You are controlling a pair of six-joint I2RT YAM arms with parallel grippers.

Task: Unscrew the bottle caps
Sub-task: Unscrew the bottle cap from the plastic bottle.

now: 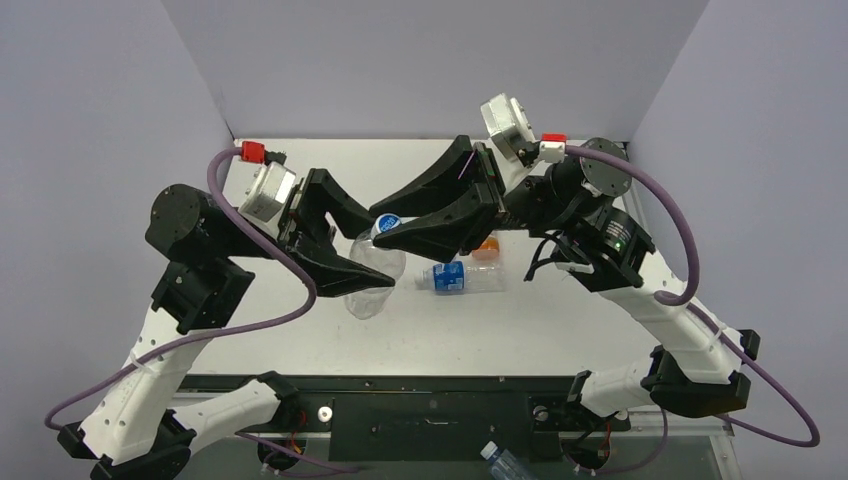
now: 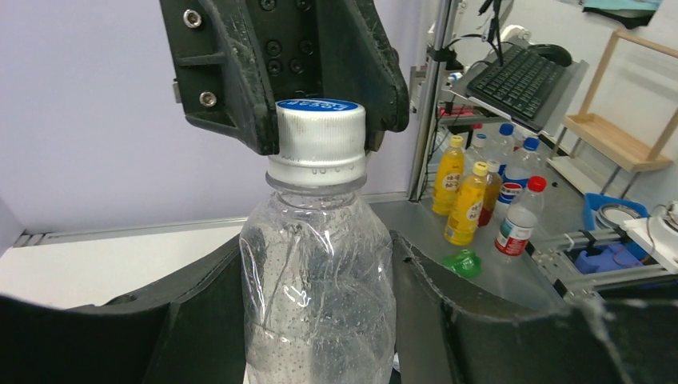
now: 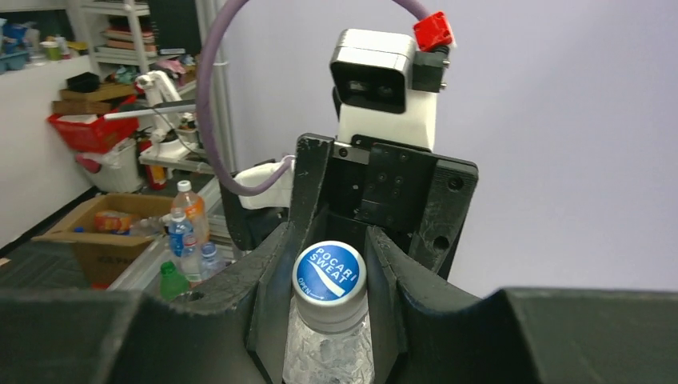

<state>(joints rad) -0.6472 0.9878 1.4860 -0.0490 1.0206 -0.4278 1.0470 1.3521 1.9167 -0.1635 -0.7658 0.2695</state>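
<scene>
Firmly, right claw (image 2: 320, 120) clamped on blue-topped cap (image 2: 319, 142), left claw (image 1: 362, 272) gripping clear bottle (image 2: 320, 272) body

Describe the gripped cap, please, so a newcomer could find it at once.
Over the middle of the white table, the left tool holds a crumpled clear bottle. The right tool is clamped on its cap. Its ridged white sides and blue printed top mark it; the blue-labelled bottle nearby lies untouched.
</scene>
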